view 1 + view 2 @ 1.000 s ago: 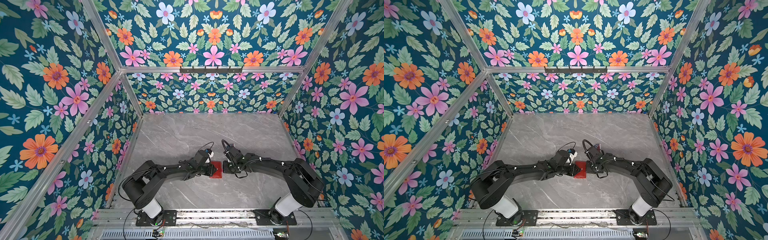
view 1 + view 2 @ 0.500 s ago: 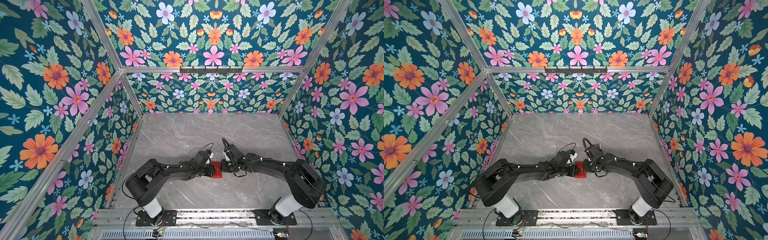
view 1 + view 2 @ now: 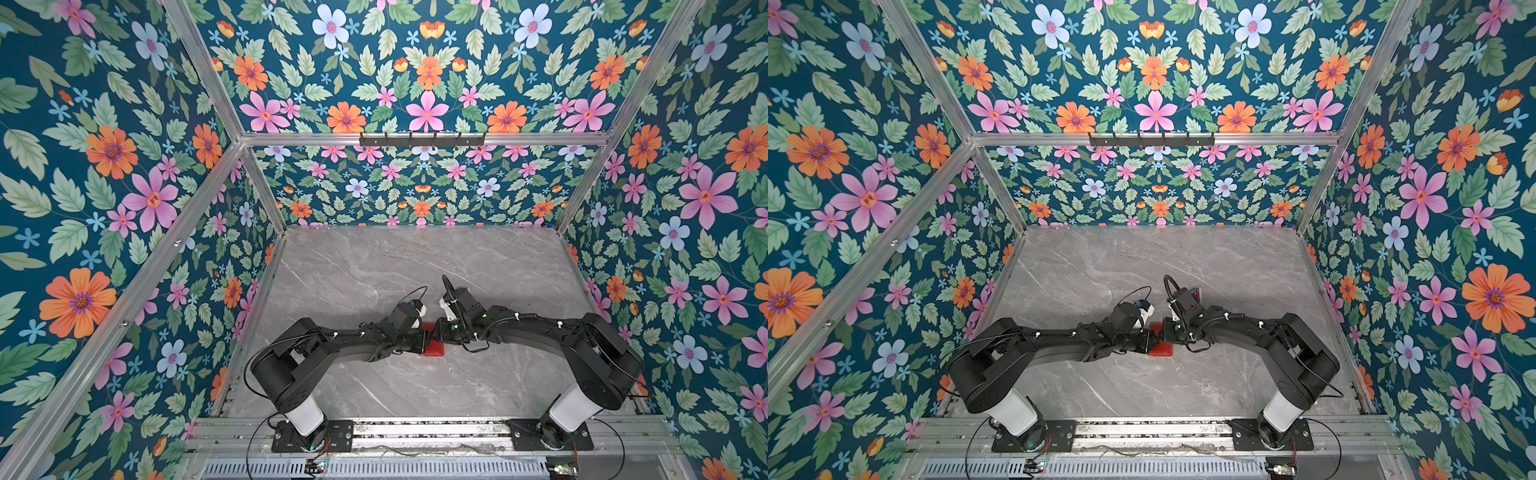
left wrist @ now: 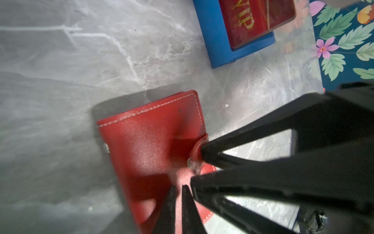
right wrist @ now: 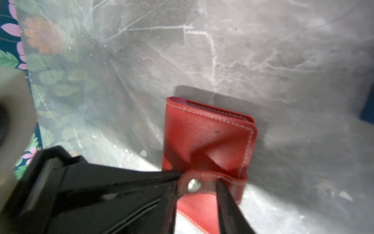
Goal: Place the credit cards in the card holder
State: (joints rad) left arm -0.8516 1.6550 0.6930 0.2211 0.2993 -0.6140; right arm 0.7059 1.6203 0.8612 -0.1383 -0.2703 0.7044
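Just past the front rail (image 3: 415, 428), the left arm (image 3: 353, 345) and the right arm (image 3: 540, 328) bend inward and meet over the red wallet (image 3: 432, 350). The wallet lies folded shut on the grey marble surface (image 3: 374, 266), toward the front and about midway between the 2 side walls.

The left fingers (image 4: 172, 204) are almost fully closed, with only a sliver of gap between them. Their tips are down on the wallet (image 4: 153, 141). It cannot be told whether they pinch any leather.

The right fingers (image 5: 224, 202) stand partly open on either side of the wallet's strap (image 5: 208, 182). The strap's silver snap (image 5: 194, 185) sits unfastened between them, raised off the cover. 1 finger touches the strap, but the pair is not clamped on it.

Farther back on the surface, well apart from the wallet, a small blue stand (image 4: 214, 40) holds a red card (image 4: 259, 18) with gold "VIP" lettering. In a top view the stand (image 3: 1195, 292) peeks out just behind the right arm's wrist.
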